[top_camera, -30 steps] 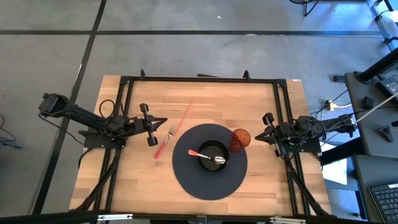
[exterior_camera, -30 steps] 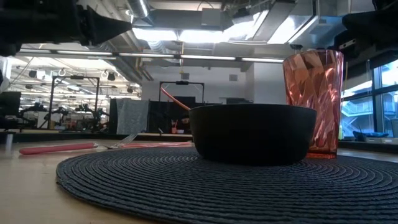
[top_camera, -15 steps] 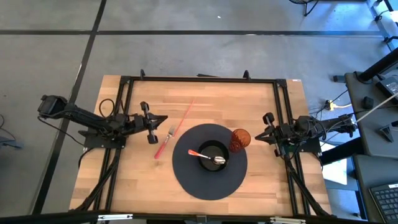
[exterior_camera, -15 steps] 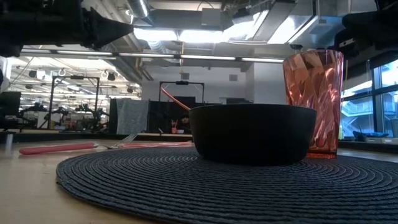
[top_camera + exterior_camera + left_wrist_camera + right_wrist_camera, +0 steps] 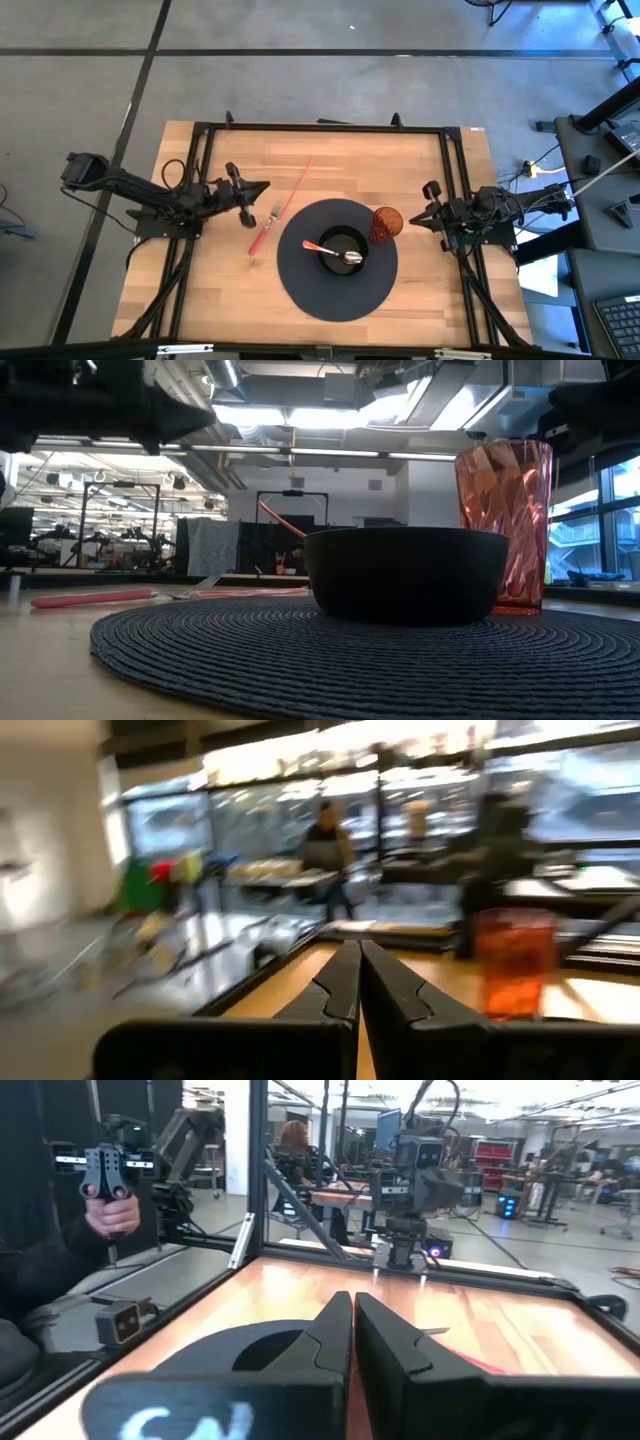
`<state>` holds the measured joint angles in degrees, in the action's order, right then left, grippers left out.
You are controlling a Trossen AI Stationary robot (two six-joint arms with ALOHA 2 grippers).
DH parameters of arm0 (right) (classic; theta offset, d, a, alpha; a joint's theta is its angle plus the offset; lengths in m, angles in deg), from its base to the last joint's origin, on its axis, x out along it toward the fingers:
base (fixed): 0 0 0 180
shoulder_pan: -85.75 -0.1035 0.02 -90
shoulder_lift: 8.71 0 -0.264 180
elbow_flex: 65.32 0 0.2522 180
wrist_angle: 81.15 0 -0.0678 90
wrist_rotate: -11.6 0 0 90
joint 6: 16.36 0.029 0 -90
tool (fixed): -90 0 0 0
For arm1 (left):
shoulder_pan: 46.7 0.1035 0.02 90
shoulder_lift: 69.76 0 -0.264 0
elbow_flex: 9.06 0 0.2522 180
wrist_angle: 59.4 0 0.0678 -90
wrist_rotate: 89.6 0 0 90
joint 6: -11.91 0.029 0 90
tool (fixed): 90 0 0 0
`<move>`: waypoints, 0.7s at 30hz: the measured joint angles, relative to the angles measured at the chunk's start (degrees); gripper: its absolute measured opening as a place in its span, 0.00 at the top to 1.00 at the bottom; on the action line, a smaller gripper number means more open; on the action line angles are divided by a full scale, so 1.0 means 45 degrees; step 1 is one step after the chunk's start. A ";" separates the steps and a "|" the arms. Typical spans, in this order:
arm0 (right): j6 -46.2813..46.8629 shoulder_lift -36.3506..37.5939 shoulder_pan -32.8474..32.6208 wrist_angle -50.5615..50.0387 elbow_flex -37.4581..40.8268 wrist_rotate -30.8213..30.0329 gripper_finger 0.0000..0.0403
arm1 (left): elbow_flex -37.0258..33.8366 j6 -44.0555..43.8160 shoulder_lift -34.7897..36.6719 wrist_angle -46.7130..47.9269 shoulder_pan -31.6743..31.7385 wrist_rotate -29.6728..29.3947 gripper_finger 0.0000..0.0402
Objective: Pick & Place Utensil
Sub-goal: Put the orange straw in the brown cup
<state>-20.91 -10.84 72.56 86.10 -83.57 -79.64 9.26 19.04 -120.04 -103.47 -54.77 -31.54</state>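
Your left gripper (image 5: 262,187) has its fingers pressed together on nothing, raised above the bare wood at the left of the table (image 5: 420,160), near the tines of the fork (image 5: 264,229), whose red handle lies flat on the wood just off the left edge of the round dark placemat (image 5: 300,285); a thin pink straw (image 5: 295,190) lies slantwise just beyond it. Your right gripper (image 5: 418,216) is likewise closed and empty, waiting at the right edge of the table close beside the amber tumbler (image 5: 386,223), which stands upright on the placemat's right rim. You'll find the spoon (image 5: 335,251) resting in the black bowl (image 5: 343,242) at the middle of the placemat, its red handle pointing left over the rim.
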 joint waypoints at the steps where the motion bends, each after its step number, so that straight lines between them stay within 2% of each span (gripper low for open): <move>1: -0.0015 0.0003 0.0000 -0.0002 0.0000 -0.0122 0.96 | 0.0000 -0.0227 -0.0116 0.0063 0.0001 -0.0551 0.99; 4: 0.0027 0.0001 0.0002 -0.0003 0.0000 -0.0423 0.96 | 0.0090 -0.1020 -0.0488 0.0659 0.0109 -0.1837 0.99; 6: 0.0172 0.0001 0.0005 -0.0005 0.0000 -0.0472 0.96 | 0.0524 -0.2169 -0.0808 0.1925 0.0346 -0.1975 0.99; 10: 0.0252 0.0003 0.0005 -0.0005 0.0000 -0.0480 0.96 | 0.2355 -0.4579 -0.2112 0.6403 0.0984 -0.0954 0.99; 13: 0.0271 0.0003 0.0005 -0.0005 0.0000 -0.0480 0.96 | 0.4106 -0.5851 -0.3533 0.9242 0.1556 -0.0880 0.99; 17: 0.0323 0.0002 0.0005 -0.0005 0.0000 -0.0480 0.96 | 0.6226 -0.5707 -0.5336 1.1285 0.2339 0.0087 0.98; 21: 0.0360 0.0002 0.0005 -0.0005 0.0000 -0.0476 0.96 | 0.8359 -0.5356 -0.6797 1.3135 0.2982 0.1987 0.93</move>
<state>-19.30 -10.83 72.58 86.08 -83.57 -81.78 46.87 -5.06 -150.62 -44.36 -41.36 -22.60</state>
